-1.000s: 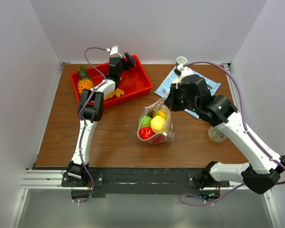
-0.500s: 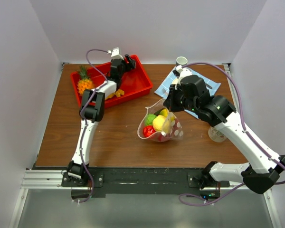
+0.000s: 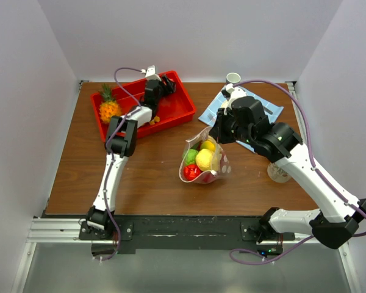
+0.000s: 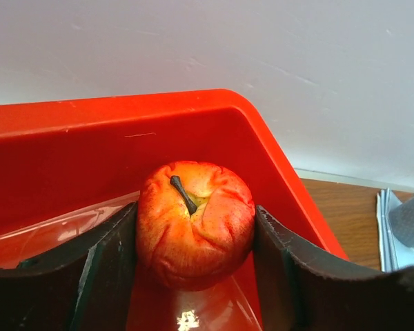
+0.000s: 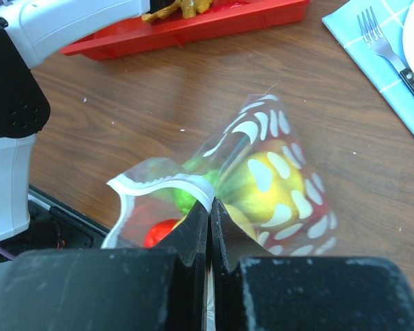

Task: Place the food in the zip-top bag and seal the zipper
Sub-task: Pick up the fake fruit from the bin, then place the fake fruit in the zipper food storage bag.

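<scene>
Red apple (image 4: 193,224), far corner of red tray (image 3: 178,111), clasped by left end effector (image 3: 161,83); zip-top bag (image 3: 218,166) with toy fruit (image 3: 202,160) stands mid-surface, right and nearward, rim pinched by clenched right end effector (image 5: 210,212).

top: overhead, far | left wrist: inside tray (image 4: 76,138) | right wrist: above bag (image 5: 276,158)

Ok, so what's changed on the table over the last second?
The zip-top bag, pinched at its top edge by the right gripper, swung out to the right, then settled back toward the left. The left gripper moved down inside the red tray, where it sits around the red apple. The pineapple, white cup and blue cloth stayed put.
</scene>
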`<state>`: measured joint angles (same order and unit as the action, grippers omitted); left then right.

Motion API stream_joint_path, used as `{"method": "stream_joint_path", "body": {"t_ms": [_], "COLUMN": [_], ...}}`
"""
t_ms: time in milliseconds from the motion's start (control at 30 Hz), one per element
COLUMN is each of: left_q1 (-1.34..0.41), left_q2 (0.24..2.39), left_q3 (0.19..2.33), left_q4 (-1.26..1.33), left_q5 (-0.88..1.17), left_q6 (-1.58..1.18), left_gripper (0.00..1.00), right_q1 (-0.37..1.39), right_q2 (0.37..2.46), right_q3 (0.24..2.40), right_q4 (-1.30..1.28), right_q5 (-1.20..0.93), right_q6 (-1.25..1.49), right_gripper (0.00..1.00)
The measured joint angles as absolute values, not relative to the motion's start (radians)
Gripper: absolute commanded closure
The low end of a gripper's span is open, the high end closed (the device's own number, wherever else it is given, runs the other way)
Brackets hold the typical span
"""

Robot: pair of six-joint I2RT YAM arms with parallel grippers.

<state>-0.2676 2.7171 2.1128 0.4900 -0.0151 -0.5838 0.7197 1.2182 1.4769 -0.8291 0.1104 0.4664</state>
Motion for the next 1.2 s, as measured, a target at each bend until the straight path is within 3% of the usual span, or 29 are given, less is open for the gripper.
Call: {"method": "stream_joint_path", "body": {"t_ms": [100, 400, 667, 900, 1200], "left_q1": [-0.269, -0.268, -0.263, -0.303, -0.525], "left_q2": [2.706, 2.43, 1.907, 1.377, 0.929], "left_q3": [2.077, 1.746, 1.316, 1.019, 0.946], "left_q4": [0.52, 0.563, 0.579, 0.404, 0.047], "left_q5": [-0.016, -0.012, 0.028, 0.061, 0.059], "left_q6": [-0.584, -0.58, -0.586, -0.583, -0.556], "left_gripper": [0.74, 0.84, 0.86, 0.85, 0.84], "right_q1": [0.72, 0.72, 0.72, 0.72, 0.72], "right_q2": [1.219, 1.239, 1.259, 1.292, 1.338], "right_q3": [1.477, 1.467, 1.449, 1.431, 1.431], "right_q4": [-0.827, -0.798, -0.768, -0.723, -0.701], "right_q5": [0.11, 0.112, 0.113, 0.113, 0.126], "right_q6": [0.466, 0.471, 0.494, 0.534, 0.57], "right_gripper": [1.0, 1.0, 1.0, 1.0, 1.0]}}
